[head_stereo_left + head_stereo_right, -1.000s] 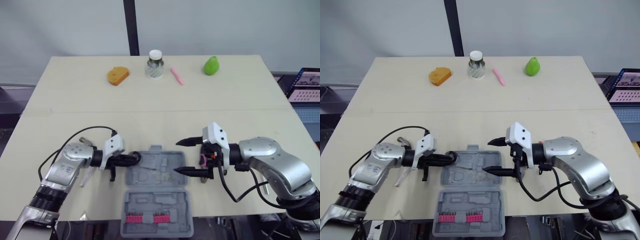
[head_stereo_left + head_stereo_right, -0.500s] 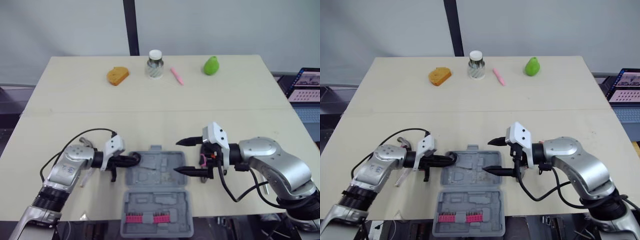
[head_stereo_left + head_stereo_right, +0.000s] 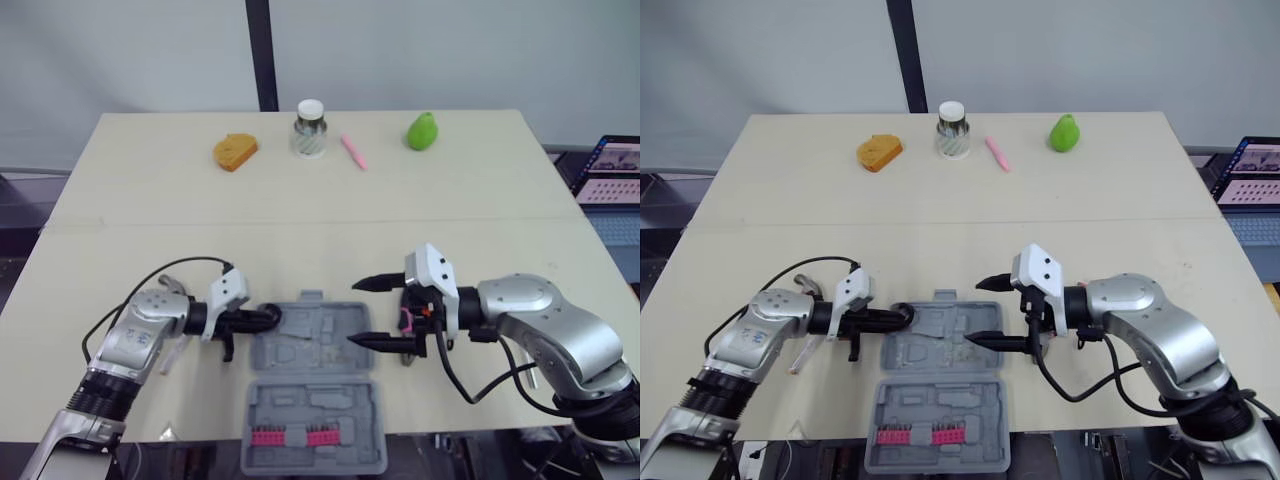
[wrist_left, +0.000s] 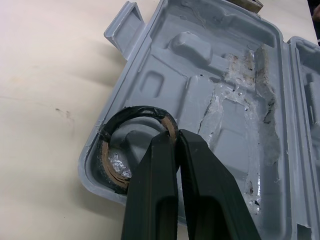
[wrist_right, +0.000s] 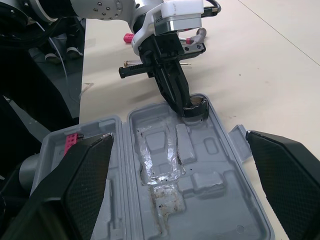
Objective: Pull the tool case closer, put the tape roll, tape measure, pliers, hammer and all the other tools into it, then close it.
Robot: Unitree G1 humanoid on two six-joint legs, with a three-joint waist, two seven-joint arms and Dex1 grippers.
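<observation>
Left wrist view gives you the best look: the left gripper (image 4: pixel 176 136) is pinched together on the thin wall of the tape roll (image 4: pixel 106 152), one finger looking to be inside the ring and one outside. The roll is a nearly spent ring of black tape on a cardboard core, and it sits at the corner pocket of the grey tool case (image 4: pixel 200 60), just beside the side latch. You cannot tell from here whether it lies flat in the pocket or leans on the rim.

Judge it as very light and a bit soft. That thin wall will likely flex if you squeeze hard, so a light pinch is enough. The tape's edge may be tacky and could cling to a finger when you let go, so open wide and back out along the fingers rather than lifting.

From the head camera, the case lies open on the table's near edge, both halves flat, a pink bit strip (image 3: pixel 292 437) in the near half. The right gripper (image 3: pixel 353 314) hovers over the case's right side with its fingers spread wide and nothing in them.

The case itself looks like stiff, light moulded plastic that may skate on the smooth table (image 3: pixel 300 210). Take it by the rim or a latch tab, not by the moulded pockets.
</observation>
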